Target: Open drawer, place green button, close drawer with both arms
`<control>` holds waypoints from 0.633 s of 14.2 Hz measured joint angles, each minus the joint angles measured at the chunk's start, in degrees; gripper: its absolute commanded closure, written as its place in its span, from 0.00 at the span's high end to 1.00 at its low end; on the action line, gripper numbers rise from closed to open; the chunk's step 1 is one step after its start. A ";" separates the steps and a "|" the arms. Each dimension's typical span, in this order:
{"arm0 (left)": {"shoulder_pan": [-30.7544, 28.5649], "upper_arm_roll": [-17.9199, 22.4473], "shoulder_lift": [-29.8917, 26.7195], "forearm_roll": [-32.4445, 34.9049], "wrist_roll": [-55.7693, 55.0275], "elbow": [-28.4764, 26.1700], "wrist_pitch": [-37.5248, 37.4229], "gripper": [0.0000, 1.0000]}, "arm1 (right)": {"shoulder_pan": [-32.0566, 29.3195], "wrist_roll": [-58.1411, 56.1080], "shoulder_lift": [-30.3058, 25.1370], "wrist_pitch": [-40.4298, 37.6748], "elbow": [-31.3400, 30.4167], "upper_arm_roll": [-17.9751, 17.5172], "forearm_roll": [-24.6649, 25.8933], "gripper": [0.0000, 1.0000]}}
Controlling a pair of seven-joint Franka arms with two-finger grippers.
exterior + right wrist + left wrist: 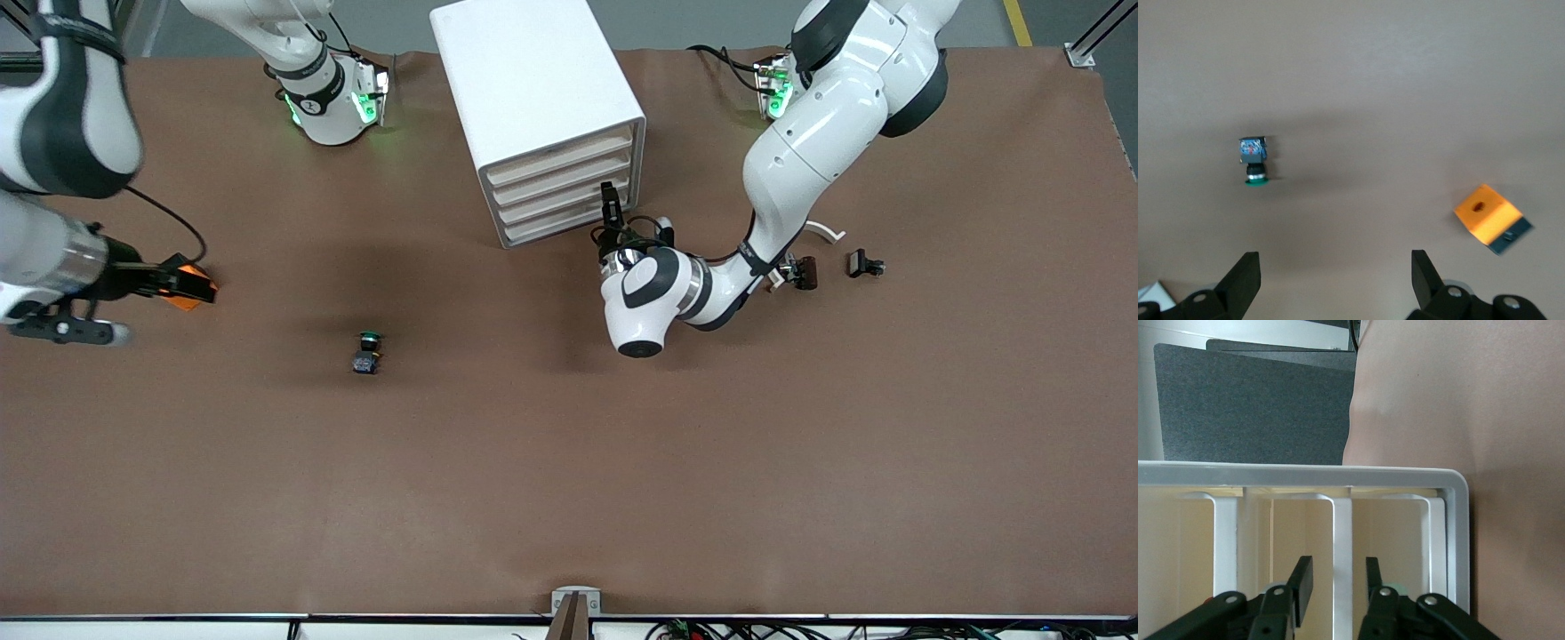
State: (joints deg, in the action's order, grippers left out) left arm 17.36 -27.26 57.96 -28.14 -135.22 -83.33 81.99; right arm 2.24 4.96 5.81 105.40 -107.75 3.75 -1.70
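Observation:
The white cabinet (524, 71) stands at the table's edge nearest the robot bases, with all four cream drawers shut; the drawer (560, 227) is the lowest. My left gripper (609, 191) is right in front of the drawer fronts. In the left wrist view it (1336, 567) is open, its fingers on either side of a white strip (1342, 520) without touching it; I cannot tell which drawer that strip belongs to. The button (367, 351) lies on the table nearer the front camera, and shows in the right wrist view (1255, 163). My right gripper (169, 277) (1335, 263) hangs open and empty above the table.
An orange cube with a hole (188, 286) (1486, 215) lies toward the right arm's end. Two small dark clips (800, 271) (864, 264) and a white curved strip (827, 231) lie beside the left arm's forearm.

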 measured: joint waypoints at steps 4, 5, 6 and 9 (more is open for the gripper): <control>0.17 0.02 0.25 0.00 0.00 0.01 0.17 0.37 | 4.74 5.04 -0.34 12.18 -9.61 -0.22 -0.64 1.00; 0.34 0.02 0.34 0.00 0.00 0.01 0.19 0.34 | 6.12 7.01 -0.35 15.16 -11.24 -0.27 -0.66 1.00; 0.57 0.02 0.40 -0.06 0.00 0.01 0.20 0.30 | 7.62 8.84 -0.35 18.06 -12.72 -0.31 -0.66 1.00; 1.18 0.02 0.43 -0.41 0.00 0.02 0.25 0.20 | 11.61 12.77 0.40 25.23 -16.32 -0.38 -0.66 1.00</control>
State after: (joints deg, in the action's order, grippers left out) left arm 18.55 -27.24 58.39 -28.55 -135.22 -83.31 82.24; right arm 13.85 17.73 6.21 130.62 -124.07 3.36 -2.36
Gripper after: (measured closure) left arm 0.731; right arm 0.000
